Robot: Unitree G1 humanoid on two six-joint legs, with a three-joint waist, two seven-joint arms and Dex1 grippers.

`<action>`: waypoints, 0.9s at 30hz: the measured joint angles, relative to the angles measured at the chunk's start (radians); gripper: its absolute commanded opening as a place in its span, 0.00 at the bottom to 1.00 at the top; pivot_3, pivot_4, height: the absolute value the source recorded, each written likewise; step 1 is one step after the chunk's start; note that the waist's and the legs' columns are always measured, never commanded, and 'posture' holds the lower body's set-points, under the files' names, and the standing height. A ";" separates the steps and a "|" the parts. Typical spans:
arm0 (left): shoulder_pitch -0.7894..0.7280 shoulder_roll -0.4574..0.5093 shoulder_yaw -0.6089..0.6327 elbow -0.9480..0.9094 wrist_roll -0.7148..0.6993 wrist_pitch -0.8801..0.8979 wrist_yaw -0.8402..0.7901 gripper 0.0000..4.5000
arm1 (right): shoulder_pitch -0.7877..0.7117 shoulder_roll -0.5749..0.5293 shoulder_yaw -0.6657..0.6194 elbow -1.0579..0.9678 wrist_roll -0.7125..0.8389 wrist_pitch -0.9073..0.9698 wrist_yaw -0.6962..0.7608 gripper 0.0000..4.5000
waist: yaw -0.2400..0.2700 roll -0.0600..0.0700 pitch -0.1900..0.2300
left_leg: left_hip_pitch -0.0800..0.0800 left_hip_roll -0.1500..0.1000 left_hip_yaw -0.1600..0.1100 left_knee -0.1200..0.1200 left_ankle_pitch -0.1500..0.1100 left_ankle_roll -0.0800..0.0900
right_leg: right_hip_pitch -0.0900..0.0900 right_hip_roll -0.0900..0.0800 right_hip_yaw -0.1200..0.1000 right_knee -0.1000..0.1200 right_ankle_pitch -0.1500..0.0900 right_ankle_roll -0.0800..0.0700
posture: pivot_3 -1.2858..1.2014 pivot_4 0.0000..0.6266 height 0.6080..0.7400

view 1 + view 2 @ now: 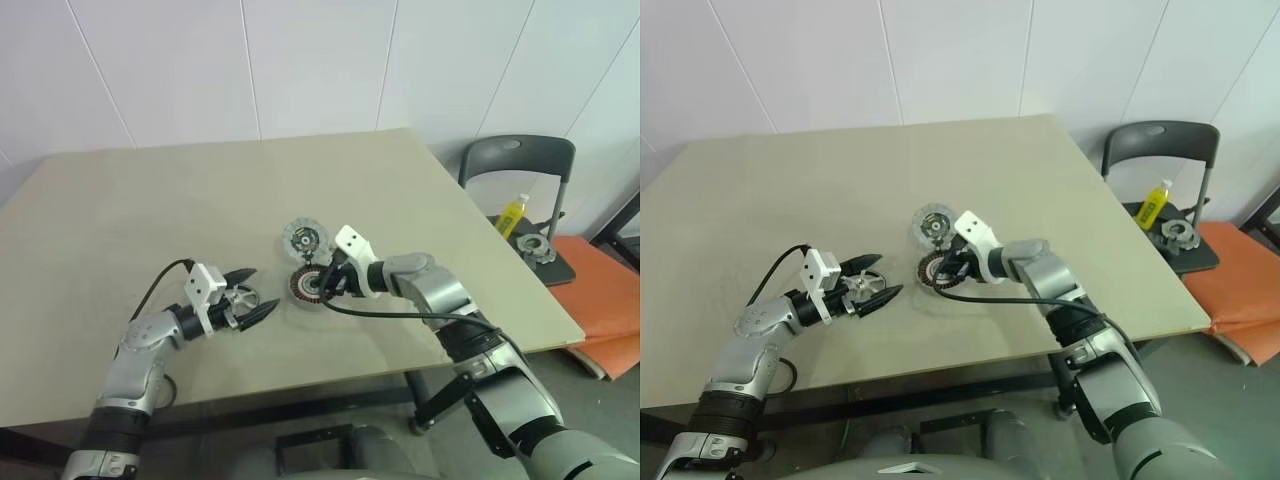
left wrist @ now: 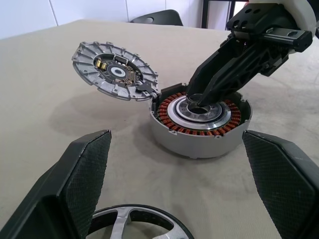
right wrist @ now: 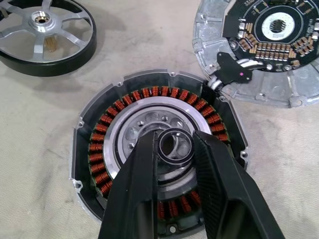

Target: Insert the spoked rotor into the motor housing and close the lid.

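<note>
The spoked rotor lies flat on the table between the spread fingers of my left gripper, which is open and not touching it. To its right stands the motor housing with its ring of copper windings. My right gripper reaches down into its middle, shut on a small dark ring at the housing's centre. The lid is swung open on the far side of the housing, tilted, its circuit-board side showing and a dark cable joining it to the housing.
The beige table ends a short way to the right of the housing. Beyond that edge stands a grey chair with a yellow bottle and a grey metal ring part on its seat. An orange object lies beside it.
</note>
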 measured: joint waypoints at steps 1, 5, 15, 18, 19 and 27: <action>0.001 0.000 0.000 0.003 0.000 -0.001 0.000 1.00 | 0.006 0.009 0.002 -0.007 0.000 -0.001 -0.002 0.15 | 0.000 0.000 0.000 | 0.000 0.000 0.000 0.000 0.000 0.000 | 0.000 0.000 0.000 0.000 0.000 0.000 | 0.52 0.00 1.00; 0.001 0.000 0.000 0.003 0.003 -0.002 0.000 1.00 | 0.011 0.016 0.014 -0.021 0.000 -0.001 0.001 0.15 | 0.001 0.000 0.000 | 0.000 0.000 0.000 0.000 0.000 0.000 | 0.000 0.000 0.000 0.000 0.000 0.000 | 0.52 0.00 1.00; 0.001 0.000 0.000 0.003 0.005 -0.002 0.000 1.00 | 0.011 -0.009 0.038 -0.023 -0.037 -0.052 0.003 0.15 | 0.001 0.000 0.000 | 0.000 0.000 0.000 0.000 0.000 0.000 | 0.000 0.000 0.000 0.000 0.000 0.000 | 0.52 0.00 1.00; 0.001 0.000 0.000 0.003 0.005 -0.002 0.000 1.00 | 0.008 -0.026 0.038 -0.014 -0.044 -0.070 0.004 0.15 | 0.001 0.000 0.000 | 0.000 0.000 0.000 0.000 0.000 0.000 | 0.000 0.000 0.000 0.000 0.000 0.000 | 0.52 0.00 1.00; 0.001 0.000 0.000 0.003 0.005 -0.002 0.000 1.00 | 0.008 -0.026 0.038 -0.013 -0.048 -0.073 0.005 0.15 | 0.001 0.000 0.000 | 0.000 0.000 0.000 0.000 0.000 0.000 | 0.000 0.000 0.000 0.000 0.000 0.000 | 0.52 0.00 1.00; 0.001 0.000 0.000 0.003 0.005 -0.002 0.001 1.00 | 0.007 -0.016 0.031 -0.013 -0.049 -0.060 0.016 0.15 | 0.001 0.000 0.000 | 0.000 0.000 0.000 0.000 0.000 0.000 | 0.000 0.000 0.000 0.000 0.000 0.000 | 0.52 0.00 1.00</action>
